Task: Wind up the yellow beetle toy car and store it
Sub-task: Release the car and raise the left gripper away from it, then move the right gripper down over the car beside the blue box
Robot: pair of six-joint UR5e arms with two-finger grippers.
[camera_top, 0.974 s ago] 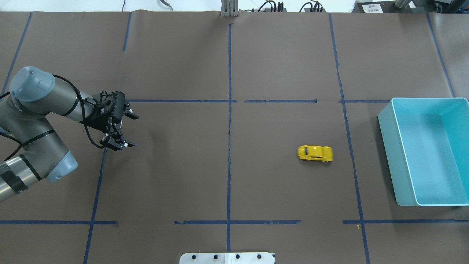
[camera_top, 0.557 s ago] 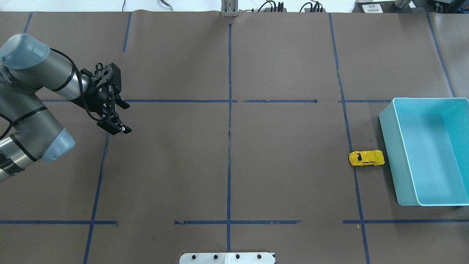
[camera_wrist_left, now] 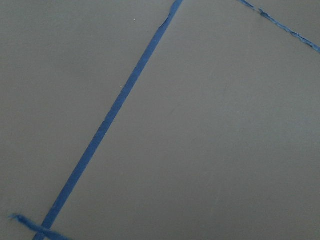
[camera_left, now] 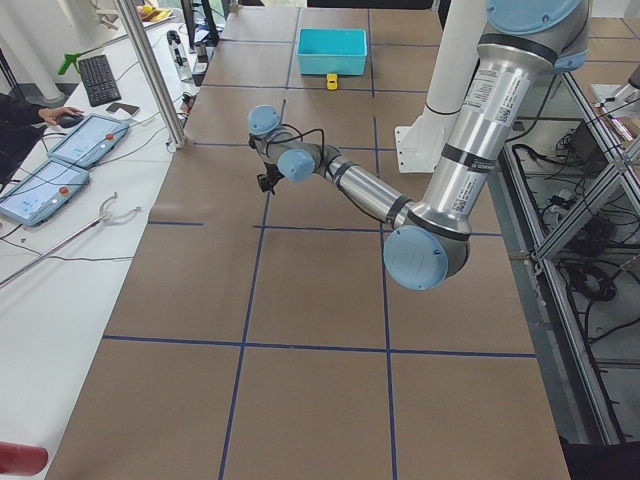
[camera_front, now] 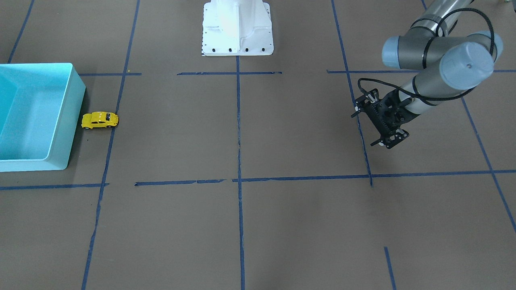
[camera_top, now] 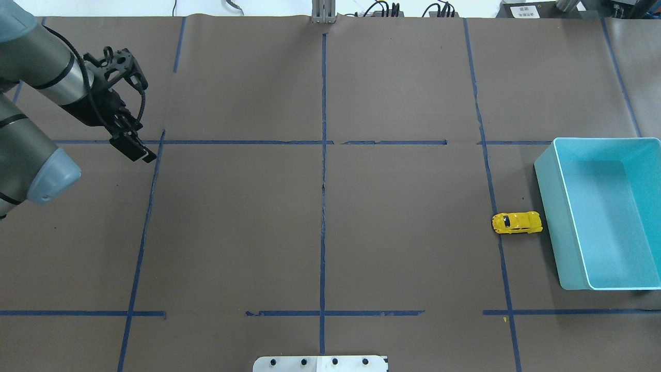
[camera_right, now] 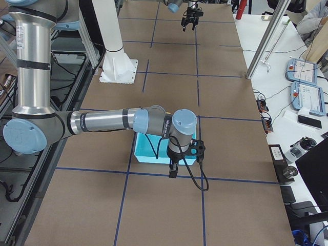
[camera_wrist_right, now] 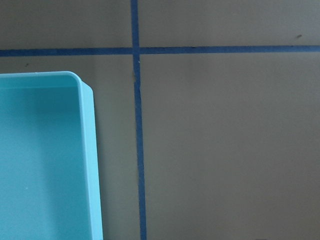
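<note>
The yellow beetle toy car (camera_top: 516, 222) stands on the table with its nose against the left wall of the turquoise bin (camera_top: 549, 206). It also shows in the front view (camera_front: 100, 120) and, far off, in the left side view (camera_left: 332, 81). My left gripper (camera_top: 135, 151) is open and empty at the far left of the table, far from the car. My right gripper (camera_right: 172, 169) shows only in the right side view, hanging over the bin's near edge; it is open. The right wrist view shows the bin's corner (camera_wrist_right: 87, 150).
Blue tape lines (camera_top: 323, 206) divide the brown table cover into squares. The robot's white base plate (camera_front: 237, 28) stands at the table's middle edge. Operator desks with tablets (camera_left: 60, 160) lie beyond the table's far side.
The car has rolled right, from the table's right middle to the bin's wall, and stopped there. My left arm has drawn back toward the far left corner.
</note>
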